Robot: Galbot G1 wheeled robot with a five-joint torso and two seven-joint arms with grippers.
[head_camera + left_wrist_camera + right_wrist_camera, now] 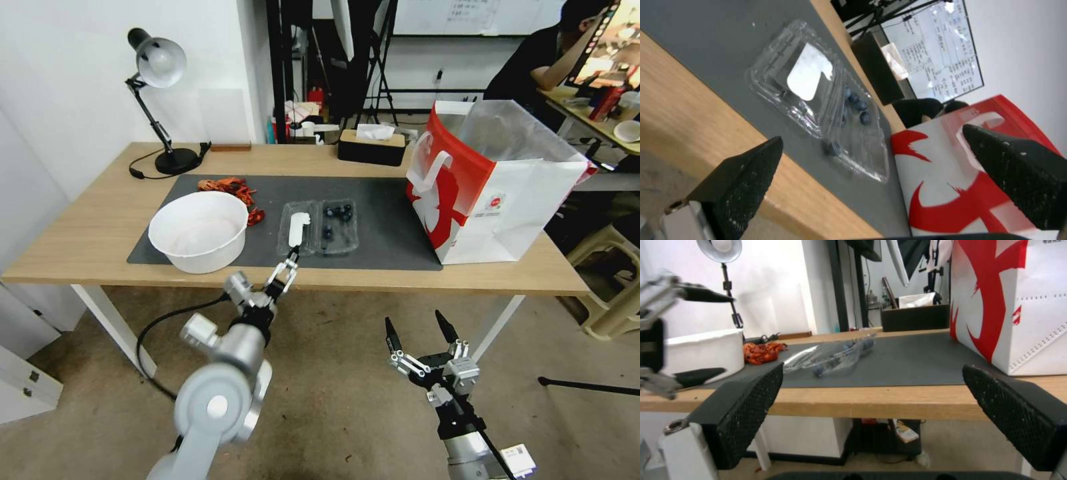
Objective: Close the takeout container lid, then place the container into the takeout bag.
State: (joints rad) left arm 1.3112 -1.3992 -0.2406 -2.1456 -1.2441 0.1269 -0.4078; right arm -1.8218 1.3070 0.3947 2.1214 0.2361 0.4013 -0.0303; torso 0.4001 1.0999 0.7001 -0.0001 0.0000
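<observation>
Takeout container (339, 227) lies open flat on the grey mat (393, 227), mid bench (87, 240), w/ blueberries (338, 213) inside; labelled lid (297, 229) on its left. Takeout bag (497, 193) stands open to the right. Left pincer (288, 267) at lid's near edge, fingers apart, holding nothing. Right pincer (420, 328) below bench front, wide apart, empty.

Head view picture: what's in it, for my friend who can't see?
An open takeout container of berries lies flat on a table, its lid beside a white bowl. The left gripper reaches toward it; a takeout bag stands right.
</observation>
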